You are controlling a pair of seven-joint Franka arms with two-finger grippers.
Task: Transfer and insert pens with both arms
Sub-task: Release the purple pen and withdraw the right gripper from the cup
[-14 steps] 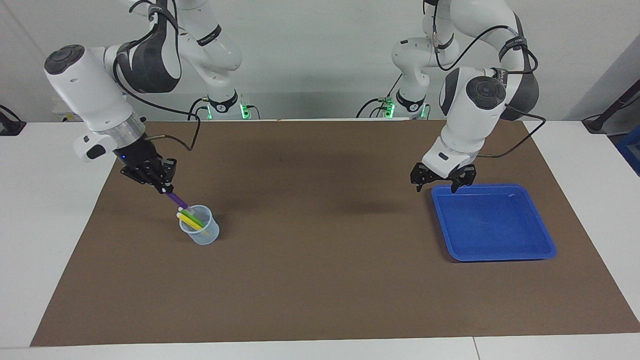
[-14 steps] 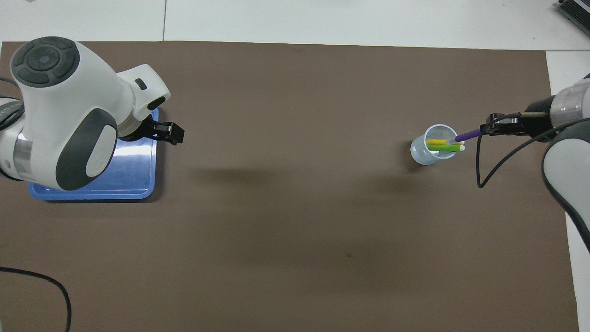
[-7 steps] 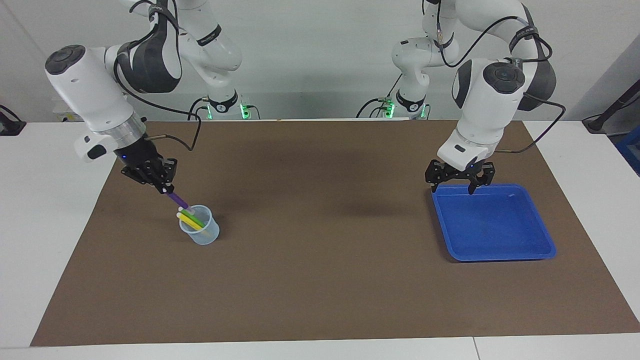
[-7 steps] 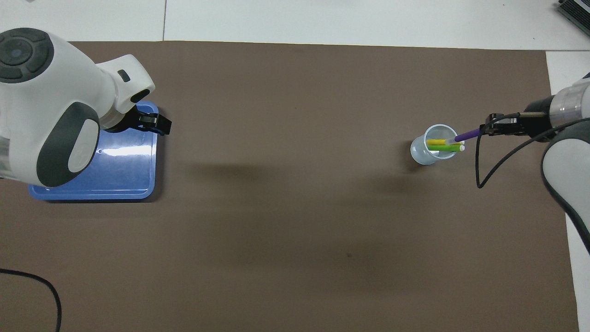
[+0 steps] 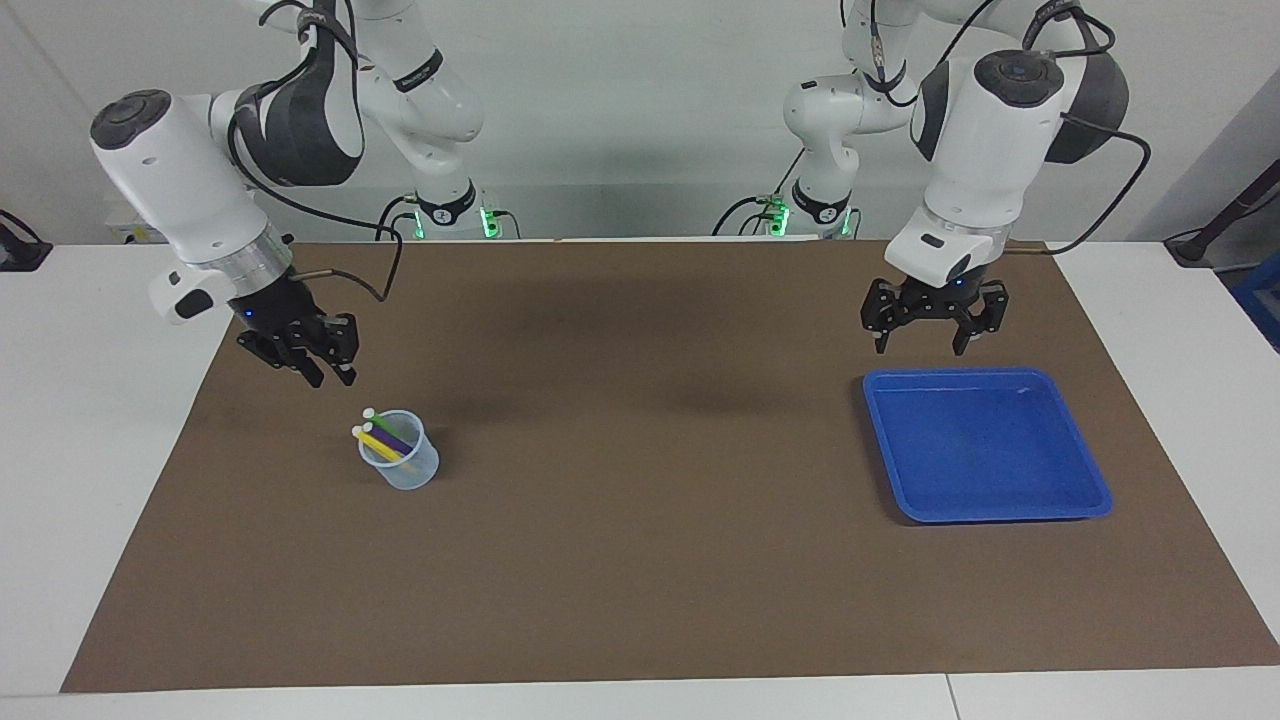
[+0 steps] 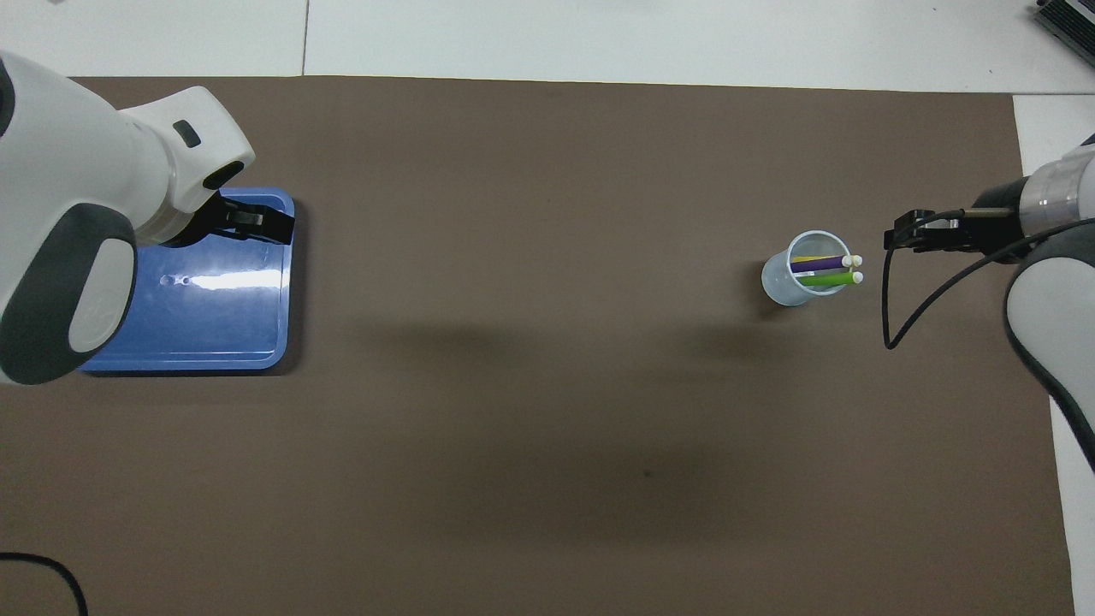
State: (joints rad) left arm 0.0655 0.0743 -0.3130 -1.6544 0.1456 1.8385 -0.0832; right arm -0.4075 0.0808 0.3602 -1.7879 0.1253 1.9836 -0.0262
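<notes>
Hovering above the mat close by the cup-side edge of the blue tray (image 5: 985,505), the left gripper (image 5: 929,349) hangs with fingers spread and nothing between them. Tray looks bare in both views, though the left arm's body covers part of it from overhead.

At the right arm's end of the table, the right gripper (image 5: 331,378) hangs tilted over the mat, just beside the clear cup (image 5: 400,463) and apart from it; jaws parted, holding nothing.

About as far from the robots as that gripper: the cup, standing upright on the brown mat (image 5: 640,560). All three pens sit in it, leaning toward the right arm's end: purple pen (image 5: 392,441), yellow pen (image 5: 377,444), green pen (image 5: 383,427), pale ends poking past the rim.

Handling, by judgement: pens are light, rigid, smooth-barrelled, prone to rolling or pivoting in a loose pinch. Best held across mid-barrel. Cup looks light too; a nudge could tip it.

Hard to read: lower pen ends inside the cup, and how the barrels cross. From overhead, yellow is nearly hidden under purple.
</notes>
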